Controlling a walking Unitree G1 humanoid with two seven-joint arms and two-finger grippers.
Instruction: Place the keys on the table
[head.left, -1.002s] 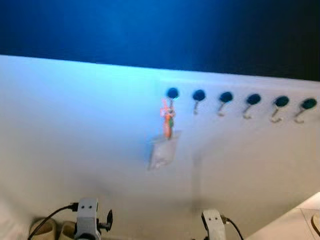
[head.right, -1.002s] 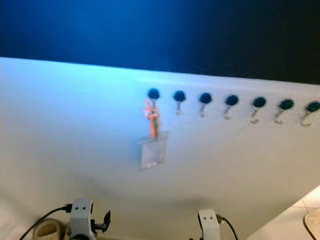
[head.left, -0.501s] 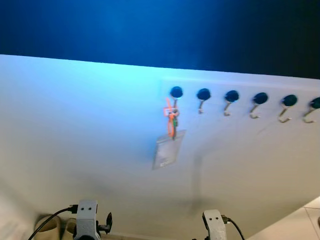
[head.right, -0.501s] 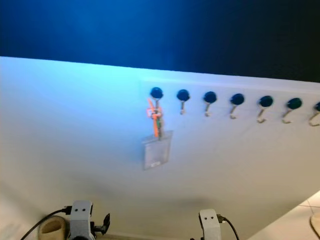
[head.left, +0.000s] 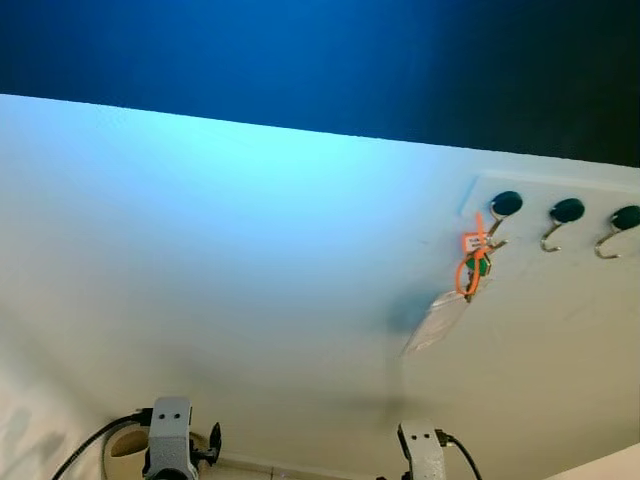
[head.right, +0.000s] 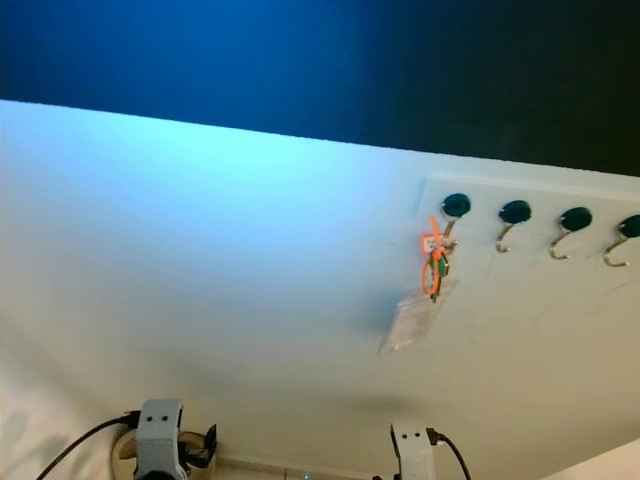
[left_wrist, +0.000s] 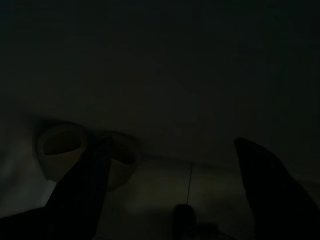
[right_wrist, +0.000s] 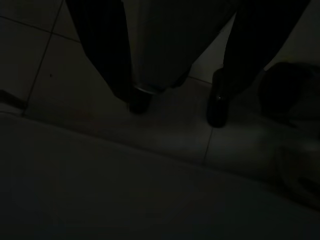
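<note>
White wall (head.left: 220, 260) takes up most of what the robot's head sees, with a dark blue band above it at 12 o'clock. At about 2 o'clock on the wall there is a pale strip (head.left: 590, 190) with a row of hooks (head.left: 566, 214) on it. Each hook has a round dark knob on top and a small bent metal part under it. Hooks like these are for hanging small things by the door so they do not get lost.

Hanging from the hook nearest the middle of the wall are the keys (head.left: 473, 268). They dangle on an orange loop with a bit of green in it. A clear flat tag (head.left: 436, 320) hangs under them and leans a little to one side. So the keys are up on the wall, not on any table yet, and no table can be seen from here.

Low down, at about 7 o'clock, the top of the left arm (head.left: 170, 440) pokes into view. The top of the right arm (head.left: 423, 450) is at about 5 o'clock. Both hang down, well apart from the keys.

Down in the dark, the left gripper (left_wrist: 170, 192) has its two fingers spread apart with nothing between them. Two pale slippers (left_wrist: 82, 157) sit on the floor by the wall. The right gripper (right_wrist: 175, 107) also has its fingers apart and holds nothing, pointing at floor tiles (right_wrist: 165, 135). I think the robot must first reach up to the keys.
</note>
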